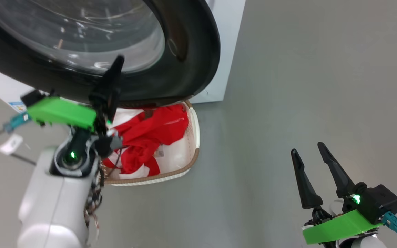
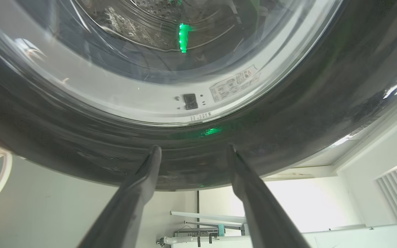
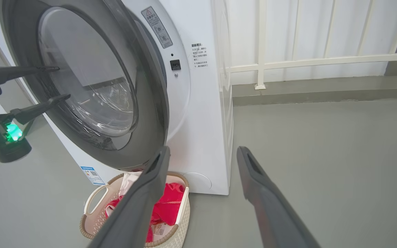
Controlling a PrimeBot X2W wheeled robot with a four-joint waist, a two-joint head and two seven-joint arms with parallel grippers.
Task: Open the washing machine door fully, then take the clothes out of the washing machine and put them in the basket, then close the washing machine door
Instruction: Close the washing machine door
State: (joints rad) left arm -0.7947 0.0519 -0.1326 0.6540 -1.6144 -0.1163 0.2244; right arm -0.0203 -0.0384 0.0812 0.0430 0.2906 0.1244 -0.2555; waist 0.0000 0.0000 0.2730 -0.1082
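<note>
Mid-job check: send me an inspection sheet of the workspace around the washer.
Surface: grey floor, smooth.
Job's things: washing machine door ajar, not latched; clothes lie in the basket, which sits under the door, in front of the washing machine.
Clutter: nothing seen.
Grippers: left gripper open, fingertips at the door's front, contact unclear; right gripper open, holding nothing.
Cables: tagged lead beside the left arm; teal plug at the right wrist.
Surroundings: white railing beyond the machine.
</note>
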